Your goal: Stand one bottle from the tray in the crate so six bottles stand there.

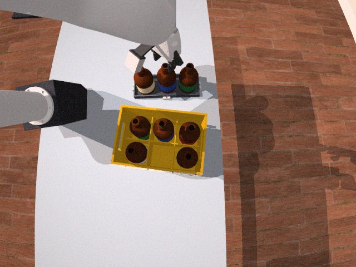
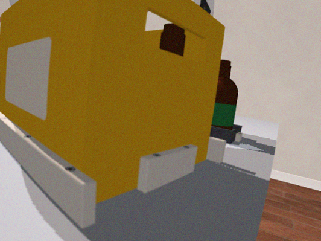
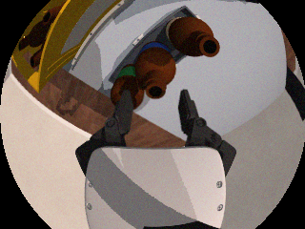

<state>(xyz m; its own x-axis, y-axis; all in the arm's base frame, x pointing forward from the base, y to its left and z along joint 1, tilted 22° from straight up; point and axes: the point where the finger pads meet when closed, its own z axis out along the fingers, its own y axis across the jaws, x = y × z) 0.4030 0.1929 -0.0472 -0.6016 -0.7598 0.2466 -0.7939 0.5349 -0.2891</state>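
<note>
Hand (image 3: 156,110) poised above the tray (image 1: 137,94), fingers spread partway and gripping nothing, with the neck of the blue-banded bottle (image 1: 166,78) just below and roughly between them in the wrist view. Three brown bottles stand upright in a row on the tray: the cream-banded bottle (image 1: 143,81), the blue-banded one in the middle and the green-banded bottle (image 1: 188,77).

The yellow crate (image 1: 120,134) sits on the desk (image 1: 120,215) near the tray, its base bracketed by pale stop blocks (image 2: 166,167). Five cells hold a bottle each; the empty cell (image 1: 162,156) is the middle one of the row farther from the tray.

Handling, as a judgement: the bottles look rigid, smooth and top-narrow, likely glass-like, so slippery and unforgiving if tipped against their neighbours. The neck below the lip appears the best place to take hold, since the bodies stand close together and are probably too wide for the fingers. A straight vertical lift should keep the two flanking bottles undisturbed.
</note>
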